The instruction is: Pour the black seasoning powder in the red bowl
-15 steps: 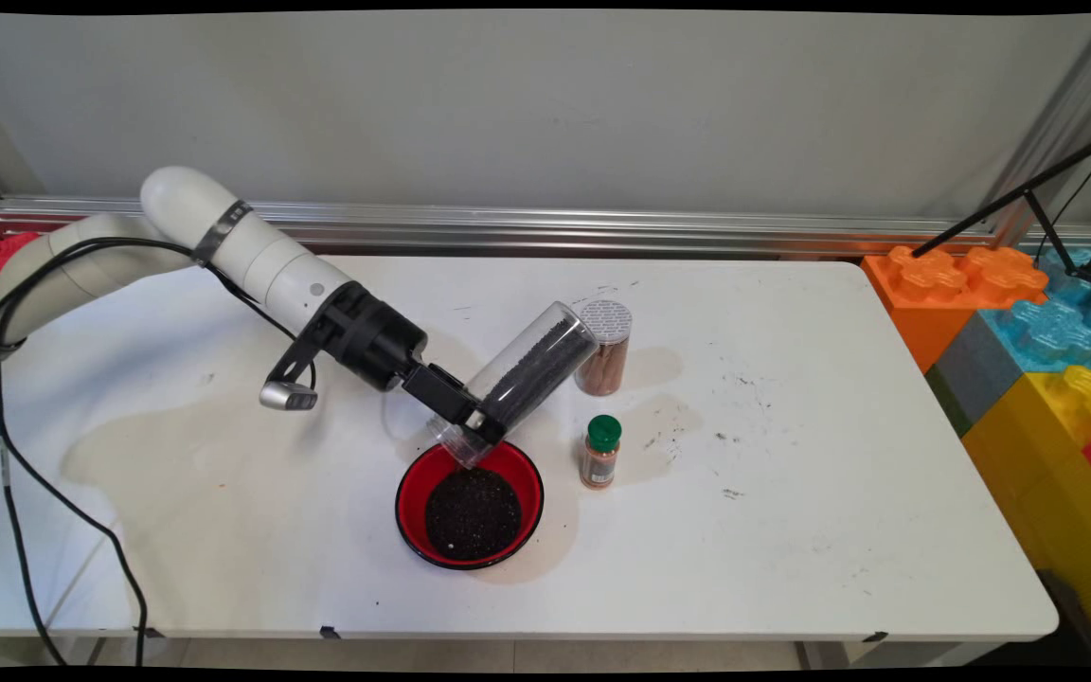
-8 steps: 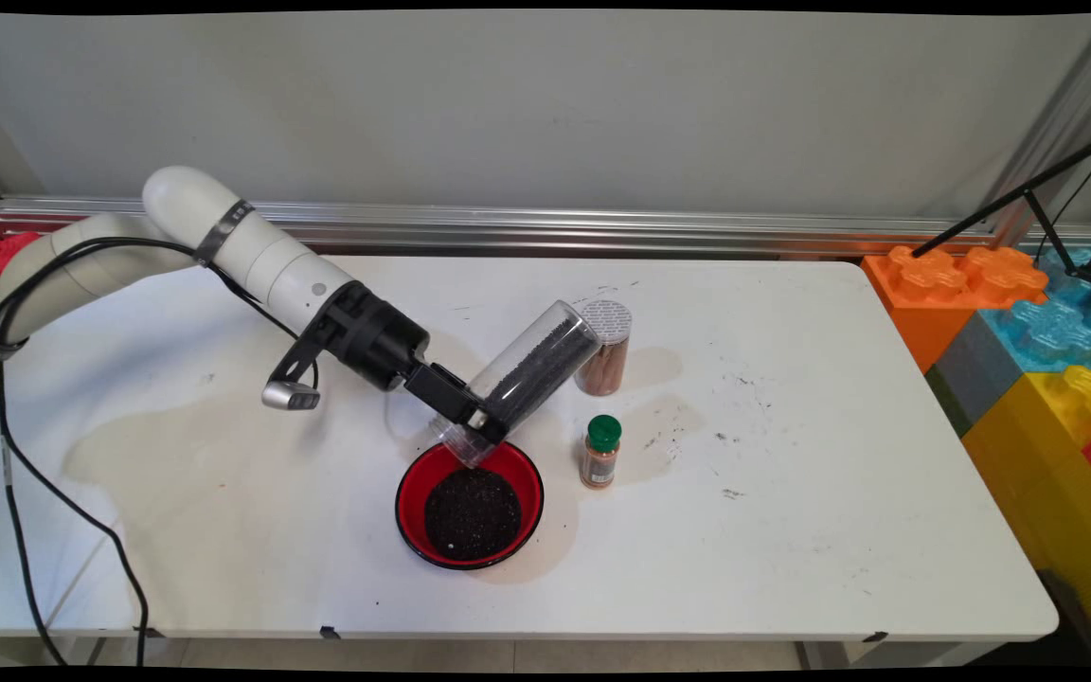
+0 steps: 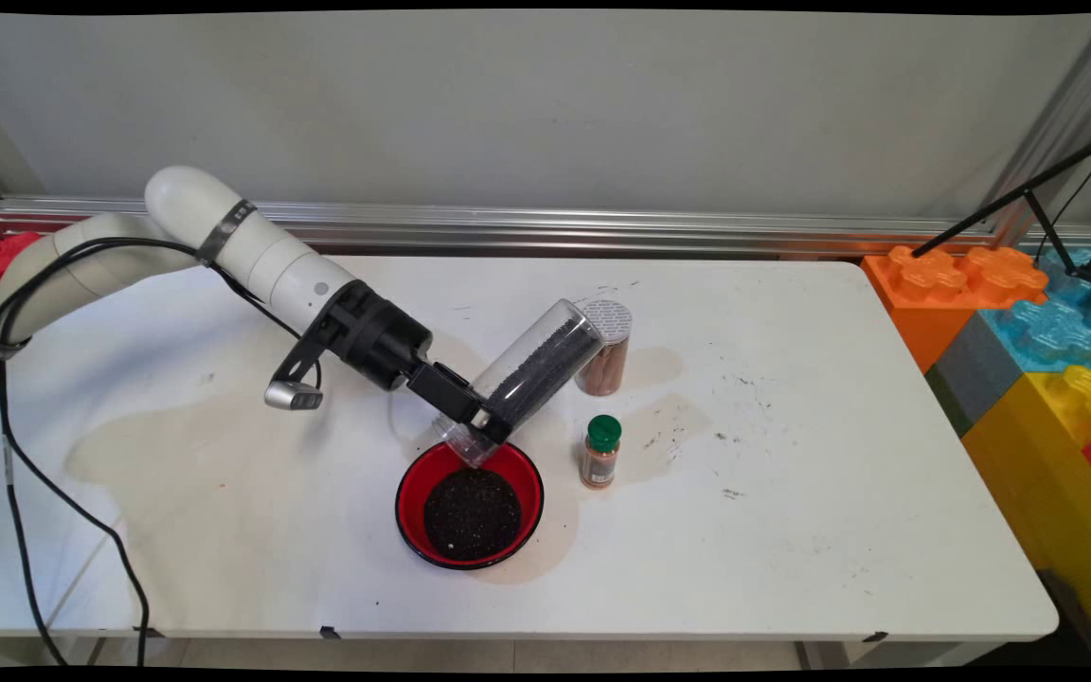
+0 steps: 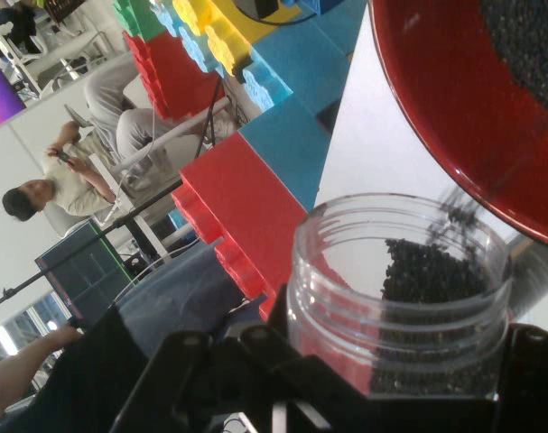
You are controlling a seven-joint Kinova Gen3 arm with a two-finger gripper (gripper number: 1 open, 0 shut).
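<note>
A: Table [image 3: 792,530], white, stained. On it 1 red bowl [image 3: 412,527] heaped with dark granules [image 3: 473,512]. Gripper [image 3: 481,423] clamped round 1 clear jar [image 3: 531,369], tilted mouth-down right over the bowl's far rim.

B: Risk?

A: Likely spill: the mouth sits near the rim, so grains could land on the table. A loose clamp could let the jar slide.

B: Counts?

A: 1 bowl, 1 held jar, 1 tall brown-filled jar [image 3: 604,349] just behind it, 1 small green-capped spice bottle [image 3: 600,452] right of the bowl. Toy blocks [image 3: 1028,313] off the table's right end.
</note>
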